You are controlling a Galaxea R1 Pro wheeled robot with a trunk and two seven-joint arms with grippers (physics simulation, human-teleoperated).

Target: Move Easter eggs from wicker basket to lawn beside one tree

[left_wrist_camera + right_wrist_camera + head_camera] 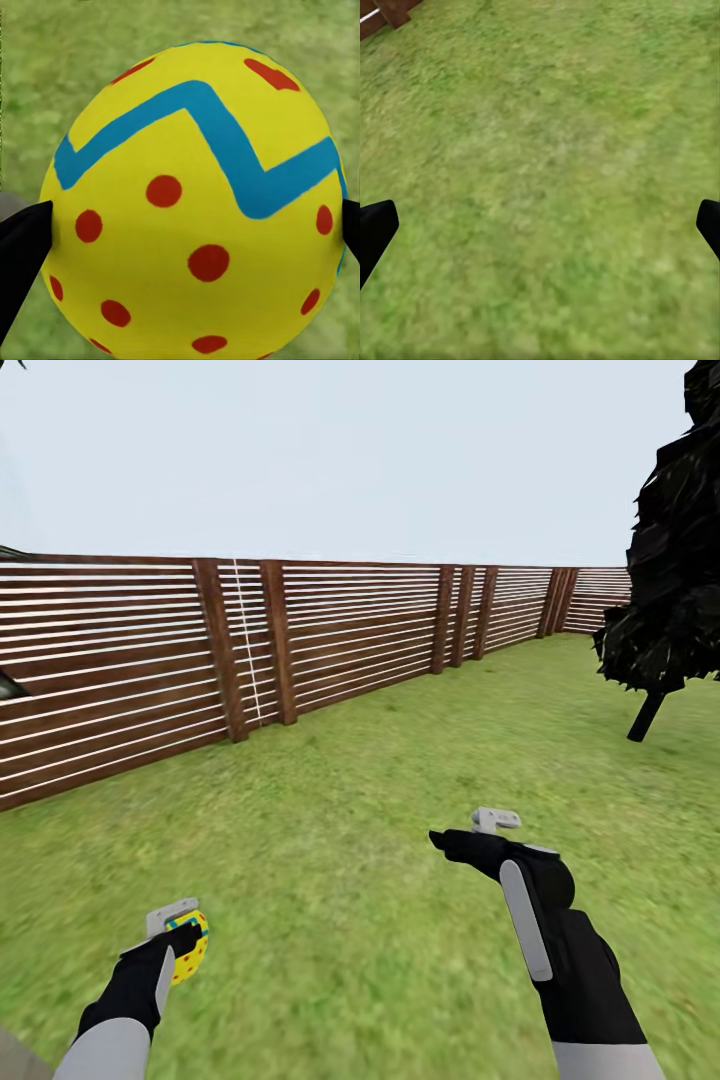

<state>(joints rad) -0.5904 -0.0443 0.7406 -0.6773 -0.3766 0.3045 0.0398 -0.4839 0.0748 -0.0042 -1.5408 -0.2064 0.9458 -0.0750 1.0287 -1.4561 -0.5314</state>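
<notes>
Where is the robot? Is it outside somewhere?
Yes, it looks like a fenced garden or back yard. There is green grass all around, a brown wooden slat fence along the edge, a dark tree at one side, and open sky above.

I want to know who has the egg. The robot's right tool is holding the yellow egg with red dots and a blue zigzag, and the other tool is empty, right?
Not quite: the left tool holds the yellow egg, and its red dots and blue zigzag show in the left wrist view. The empty one is the right tool; the right wrist view shows open fingers over bare lawn.
</notes>
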